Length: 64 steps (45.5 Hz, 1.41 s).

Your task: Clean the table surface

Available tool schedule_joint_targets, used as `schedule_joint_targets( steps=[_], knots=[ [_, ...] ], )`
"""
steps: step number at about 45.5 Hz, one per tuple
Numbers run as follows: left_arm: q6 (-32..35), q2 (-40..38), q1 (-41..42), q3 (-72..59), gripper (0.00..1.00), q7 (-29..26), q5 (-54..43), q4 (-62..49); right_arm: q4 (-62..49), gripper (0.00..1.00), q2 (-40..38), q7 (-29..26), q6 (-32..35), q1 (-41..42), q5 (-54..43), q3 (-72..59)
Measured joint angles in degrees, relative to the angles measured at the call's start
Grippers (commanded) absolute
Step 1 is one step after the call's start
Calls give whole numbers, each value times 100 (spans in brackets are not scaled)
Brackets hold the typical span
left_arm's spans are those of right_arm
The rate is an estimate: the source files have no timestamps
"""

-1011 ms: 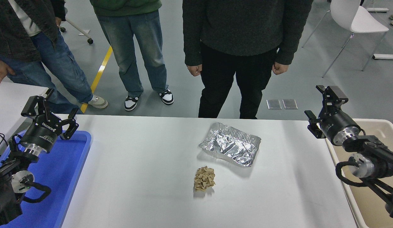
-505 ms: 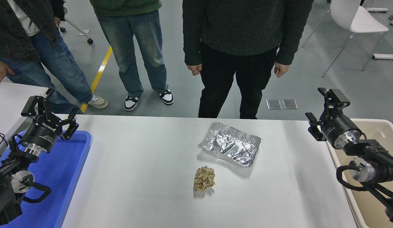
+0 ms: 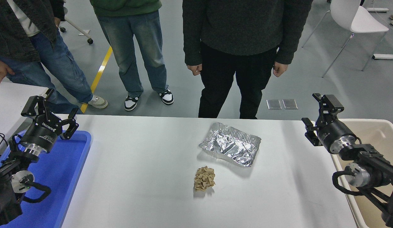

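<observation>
Your right gripper (image 3: pixel 315 117), jaws spread and empty, hovers at the table surface (image 3: pixel 136 177) edge. Crumpled foil bag (image 3: pixel 230 144) lies left of it (thin walls): expect it to buckle or slide if pinched.

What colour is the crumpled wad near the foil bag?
Light brown, tan crumpled wad; head view.

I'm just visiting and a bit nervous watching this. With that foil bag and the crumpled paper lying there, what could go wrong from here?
The foil bag is thin and already crinkled, so the right gripper, open beside the beige bin, might crush it or let it slip. The paper wad looks light and could skid across the table when nudged. A person's hand hangs close to the far edge.
</observation>
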Motion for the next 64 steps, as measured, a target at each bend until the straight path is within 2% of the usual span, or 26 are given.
schedule_joint_targets(
  steps=[17, 34, 47, 64],
  knots=[
    [0, 0, 0, 0, 100, 0, 0, 0, 61, 100, -78, 0, 20, 6, -299, -62],
    [0, 0, 0, 0, 100, 0, 0, 0, 241, 100, -345, -57, 255, 316, -2326, -833],
    [0, 0, 0, 0, 100, 0, 0, 0, 404, 100, -483, -311, 306, 1319, -3122, -2411],
    [0, 0, -3, -3, 100, 0, 0, 2, 160, 100, -38, -1245, 553, 2848, -3281, -4395]
  ],
)
